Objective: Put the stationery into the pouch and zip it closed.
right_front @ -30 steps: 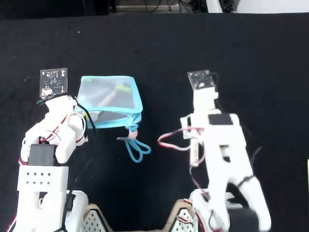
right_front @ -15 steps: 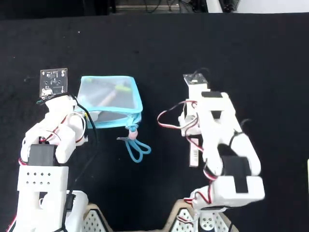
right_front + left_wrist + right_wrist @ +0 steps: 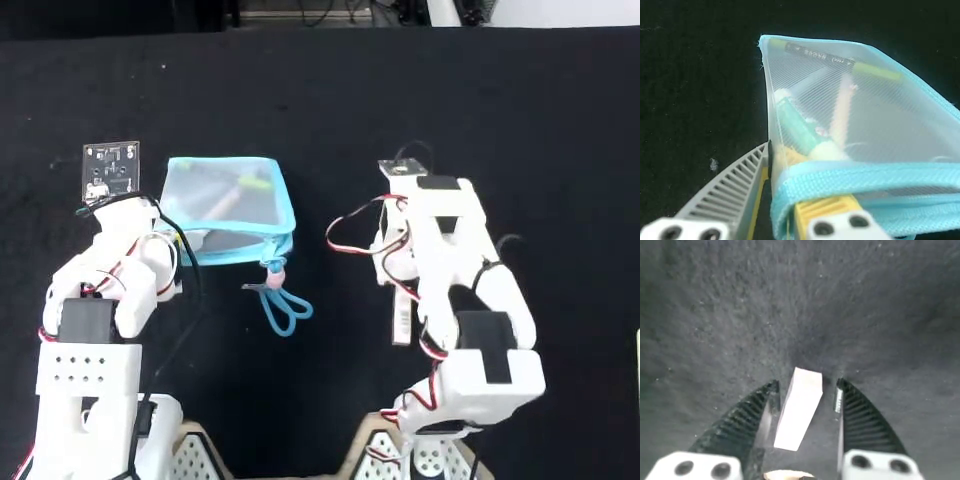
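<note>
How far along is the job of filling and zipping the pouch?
Done: pens and a pencil lie inside the pouch, whose rim the left hand holds. In hand: the open right hand straddles a white eraser on the table. Left: eraser in, then zip.

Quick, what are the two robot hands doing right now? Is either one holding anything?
Left gripper: shut on the edge of the pouch.
Right gripper: open, with a white block lying between its fingers, not gripped.
</note>
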